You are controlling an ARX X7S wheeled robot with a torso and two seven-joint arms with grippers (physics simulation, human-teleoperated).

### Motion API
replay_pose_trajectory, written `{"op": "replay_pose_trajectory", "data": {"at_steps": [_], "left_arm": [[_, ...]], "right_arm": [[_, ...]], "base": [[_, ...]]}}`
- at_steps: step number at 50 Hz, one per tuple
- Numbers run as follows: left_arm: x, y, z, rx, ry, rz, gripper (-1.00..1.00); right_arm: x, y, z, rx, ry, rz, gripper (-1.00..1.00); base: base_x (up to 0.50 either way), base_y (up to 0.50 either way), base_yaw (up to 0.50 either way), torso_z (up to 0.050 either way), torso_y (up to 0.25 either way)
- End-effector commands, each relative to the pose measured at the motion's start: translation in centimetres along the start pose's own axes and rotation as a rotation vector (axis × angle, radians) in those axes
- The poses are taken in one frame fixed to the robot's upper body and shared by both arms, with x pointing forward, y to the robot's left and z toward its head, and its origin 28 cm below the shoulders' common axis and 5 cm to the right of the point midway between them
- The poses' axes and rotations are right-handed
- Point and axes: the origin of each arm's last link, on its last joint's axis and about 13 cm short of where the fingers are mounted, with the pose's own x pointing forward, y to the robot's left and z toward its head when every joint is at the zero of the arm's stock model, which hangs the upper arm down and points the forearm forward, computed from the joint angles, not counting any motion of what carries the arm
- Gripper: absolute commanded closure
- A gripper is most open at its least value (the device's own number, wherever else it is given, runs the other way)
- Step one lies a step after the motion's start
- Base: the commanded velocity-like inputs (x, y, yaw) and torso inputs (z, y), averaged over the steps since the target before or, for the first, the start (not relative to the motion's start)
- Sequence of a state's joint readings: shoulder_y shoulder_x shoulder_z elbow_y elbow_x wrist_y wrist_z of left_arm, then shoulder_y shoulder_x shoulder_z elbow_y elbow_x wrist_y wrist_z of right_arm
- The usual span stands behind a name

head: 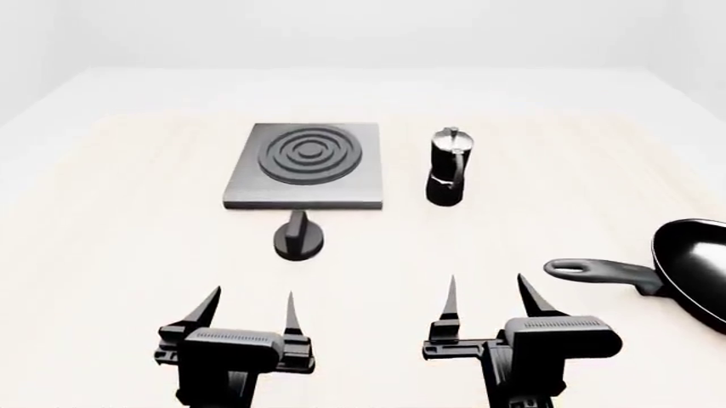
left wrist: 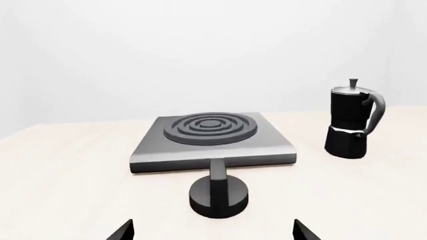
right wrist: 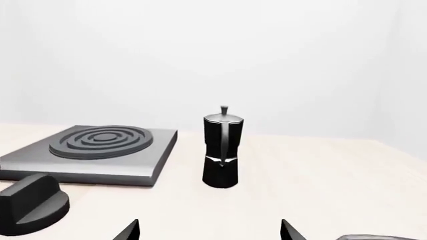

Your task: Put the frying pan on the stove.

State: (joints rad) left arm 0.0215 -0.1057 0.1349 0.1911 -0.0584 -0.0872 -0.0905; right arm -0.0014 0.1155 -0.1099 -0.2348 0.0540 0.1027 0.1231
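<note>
2 grippers, fingers spread, empty. Frying pan (head: 698, 268) lies right of right gripper (head: 488, 299); handle (head: 596, 271) points toward it.

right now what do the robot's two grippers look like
In the head view both match: the left gripper and right gripper are matte black, each with two thin, pointed, blade-like fingers rising from a blocky body topped by a ribbed dark grey bar. No cables or markings show. The wrist views show only black fingertips.

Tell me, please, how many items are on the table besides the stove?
3: a knob just in front of the stove, a moka pot to its right, and the pan at the far right, partly out of view.
</note>
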Motion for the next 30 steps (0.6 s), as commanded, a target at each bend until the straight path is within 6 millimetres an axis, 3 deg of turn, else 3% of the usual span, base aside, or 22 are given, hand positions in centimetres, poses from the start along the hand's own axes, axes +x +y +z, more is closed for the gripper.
{"op": "replay_pose_trajectory", "data": {"at_steps": [1, 30], "left_arm": [[-0.38, -0.04, -0.04, -0.001, 0.002, -0.002, -1.0], [-0.52, 0.01, -0.31, -0.003, 0.005, -0.009, -1.0]], "right_arm": [[-0.15, 0.01, 0.16, -0.001, -0.007, -0.002, -1.0], [0.06, 0.15, -0.44, -0.008, 0.004, 0.008, -1.0]], "base": [[0.3, 0.0, 0.0, 0.0, 0.0], [0.3, 0.0, 0.0, 0.0, 0.0]]}}
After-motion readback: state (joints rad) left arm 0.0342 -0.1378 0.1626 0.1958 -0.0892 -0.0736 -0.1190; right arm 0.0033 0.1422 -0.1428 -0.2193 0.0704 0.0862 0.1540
